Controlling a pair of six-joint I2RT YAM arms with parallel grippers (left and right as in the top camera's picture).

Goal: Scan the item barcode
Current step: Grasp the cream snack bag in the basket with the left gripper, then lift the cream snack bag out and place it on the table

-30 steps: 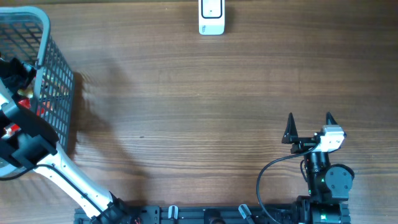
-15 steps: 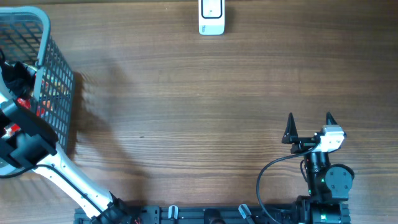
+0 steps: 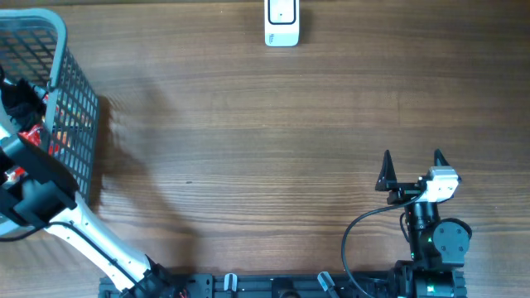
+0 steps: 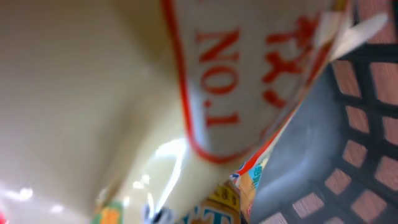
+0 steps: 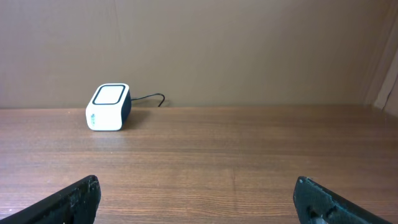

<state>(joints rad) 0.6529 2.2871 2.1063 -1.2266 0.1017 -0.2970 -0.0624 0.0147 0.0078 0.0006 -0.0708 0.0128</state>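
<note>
Change in the last second: the left gripper (image 3: 18, 103) is going from open to fully clenched inside the basket (image 3: 79, 108), upper left of the overhead frame. The arm itself is barely shifting there, so the closing jaws are the only real change.

The left wrist view is filling up with a cream packet (image 4: 124, 93) with red "NO.1" print, pressed right against the lens and blurred. Basket mesh is showing on the right edge of that frame. The fingertips aren't showing in that view, so I'm not confirming a grip. My read is it's pinching thin packet film, given how tight the jaws are closing and how near the packet is. Other items in the basket are showing as red bits through the mesh in the overhead, too small to identify.

So the packet is sitting in the basket, not lifted yet. No barcode is showing on the visible face.

The right gripper (image 3: 411, 165) is idling at lower right of the overhead, jaws spread wide, holding nothing, same as a second ago. Its camera is looking across the bare table (image 3: 248, 149) at the scanner (image 3: 281, 23), which is sitting top centre of the overhead, well apart from the basket.

Meaning for the task: the pick step is looking done or nearly done. The lift out of the basket and the carry across to the scanner are still pending.

Risk I'm watching: a slippery packet sliding out of a thin pinch on lift, or snagging on the basket rim.
</note>
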